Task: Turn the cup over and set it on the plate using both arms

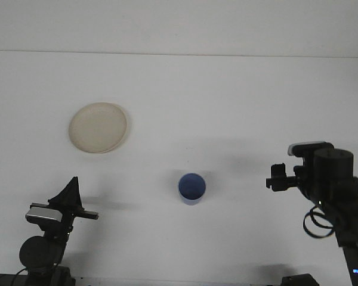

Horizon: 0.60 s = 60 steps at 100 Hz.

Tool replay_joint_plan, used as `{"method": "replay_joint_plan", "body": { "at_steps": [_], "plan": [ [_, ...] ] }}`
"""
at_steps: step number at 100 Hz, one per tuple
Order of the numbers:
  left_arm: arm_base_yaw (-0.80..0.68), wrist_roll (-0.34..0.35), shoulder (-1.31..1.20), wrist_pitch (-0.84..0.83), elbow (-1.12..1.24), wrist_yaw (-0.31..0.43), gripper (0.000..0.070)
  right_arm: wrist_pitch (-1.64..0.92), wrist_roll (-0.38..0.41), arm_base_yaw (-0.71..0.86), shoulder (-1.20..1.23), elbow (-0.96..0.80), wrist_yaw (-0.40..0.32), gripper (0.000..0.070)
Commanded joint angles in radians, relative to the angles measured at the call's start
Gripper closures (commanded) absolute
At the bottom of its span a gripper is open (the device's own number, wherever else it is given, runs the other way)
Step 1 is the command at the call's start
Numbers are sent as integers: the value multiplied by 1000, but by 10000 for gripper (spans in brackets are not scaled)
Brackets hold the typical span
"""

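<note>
Nearest me, the left pincer [71, 193] sits low at the tabletop's [227, 95] front edge, a dark wedge seen edge-on; I cannot tell how it is set. The right pincer [278, 177] hangs off to the right at about the same depth as the cup [192, 188], empty, and from here its gap is too small and dark to judge.

The cup stands mouth up in the middle of the tabletop, free of both arms, well apart from the right pincer and a little farther from the left. It looks like a small, light blue plastic cup, stiff enough to pinch but probably slick and easy to tip, so I would take it across the rim or wall.

Farther back and left lies the plate [98, 127], empty, well apart from the cup.
</note>
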<state>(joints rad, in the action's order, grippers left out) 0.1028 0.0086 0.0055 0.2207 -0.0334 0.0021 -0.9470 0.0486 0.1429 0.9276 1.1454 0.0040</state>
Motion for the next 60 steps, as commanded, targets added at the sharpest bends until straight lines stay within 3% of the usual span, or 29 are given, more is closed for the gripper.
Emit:
{"method": "replay_joint_plan", "body": {
  "at_steps": [1, 22, 36, 60],
  "plan": [
    [0, -1, -2, 12, 18, -3, 688, 73, 9, 0, -64, -90, 0, 203],
    [0, -1, -2, 11, 18, -3, 688, 319, 46, 1, -311, -393, -2, 203],
    [0, -1, -2, 11, 18, -3, 688, 544, 56, 1, -441, -555, 36, 203],
    [0, -1, -2, 11, 18, -3, 688, 697, 54, 1, -480, -634, 49, 204]
  ]
}}
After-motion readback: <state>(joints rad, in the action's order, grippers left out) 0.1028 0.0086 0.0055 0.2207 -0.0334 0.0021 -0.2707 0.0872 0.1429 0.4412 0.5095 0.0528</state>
